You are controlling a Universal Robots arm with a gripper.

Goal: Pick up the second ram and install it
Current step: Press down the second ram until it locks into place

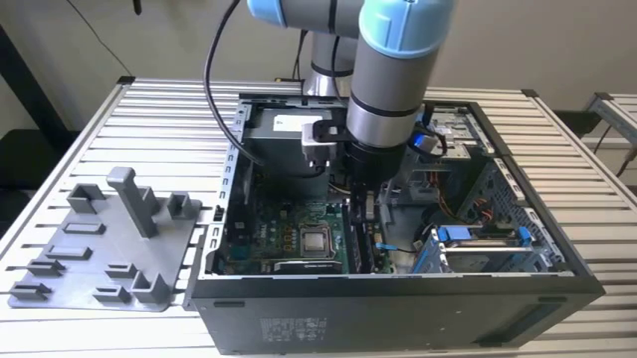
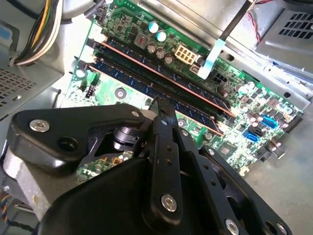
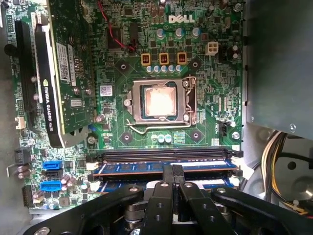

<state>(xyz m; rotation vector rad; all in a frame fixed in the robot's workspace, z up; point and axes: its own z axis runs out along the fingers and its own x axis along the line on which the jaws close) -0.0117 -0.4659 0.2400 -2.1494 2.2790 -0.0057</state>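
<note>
Down inside the open computer case (image 1: 398, 224), the arm (image 1: 388, 82) reaches from above with its hand (image 1: 365, 195) lowered over the motherboard (image 1: 289, 239). In both wrist views the hand's two black fingers (image 3: 172, 176) are pressed together with no visible gap, their tips just above the top edge of a memory stick standing in its slot. In the first wrist view the fingertips meet over the second ram (image 3: 161, 168), a dark stick with a coppery edge line seated in a blue-edged slot just beside another long black slot (image 3: 164, 154) that lies closer to the processor socket (image 3: 160, 104). In the second wrist view the same ram (image 2: 195, 105) runs diagonally across the green board, with the hand (image 2: 159, 104) just above it near its middle; a second stick (image 2: 161, 71) lies parallel just beyond it. Whether the ram is fully latched I cannot tell.

A graphics card (image 3: 61, 73) stands on edge in its slot well apart from the memory slots, off to one side of the socket. A bundle of coloured wires (image 2: 39, 29) hangs at the edge of the case in the second wrist view.

On the bench (image 1: 89, 134), at the exterior view's left of the case, sits the grey fixture tray (image 1: 104, 250) with its upright posts, well apart from the hand.
</note>
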